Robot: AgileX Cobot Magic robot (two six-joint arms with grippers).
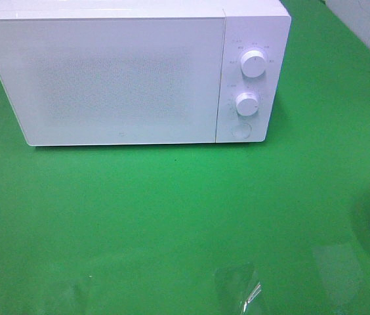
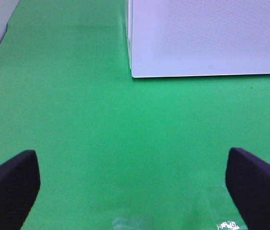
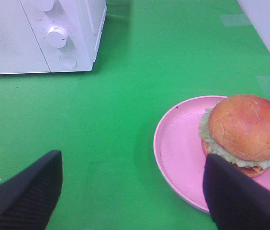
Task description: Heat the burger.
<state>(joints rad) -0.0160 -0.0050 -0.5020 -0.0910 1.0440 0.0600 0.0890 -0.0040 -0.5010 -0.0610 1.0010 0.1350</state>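
On the green table point(image 1: 172, 216), the white microwave point(image 1: 106, 72) stands at the back with its door point(image 1: 106, 79) fully shut, and that is the biggest risk: nothing can go inside until the door is opened, and a push or pull on the light casing could slide the whole oven instead. The pink plate point(image 3: 183, 148) sits well apart from the oven, at the right edge of the high view, so it has a long way to travel; lifted unevenly, it could tip. The burger point(image 3: 245, 132) rests on the plate, off-centre toward one rim, and its domed bun and loose filling could shift or spill if squeezed or jolted.

The right gripper point(image 3: 130, 191) hangs just beside the plate with its jaws spread wide, holding nothing; one finger point(image 3: 235, 196) overlaps the plate's rim in view, though whether it touches cannot be told. The left gripper point(image 2: 132, 184) is likewise wide open and empty, over bare table in front of the oven's left corner.
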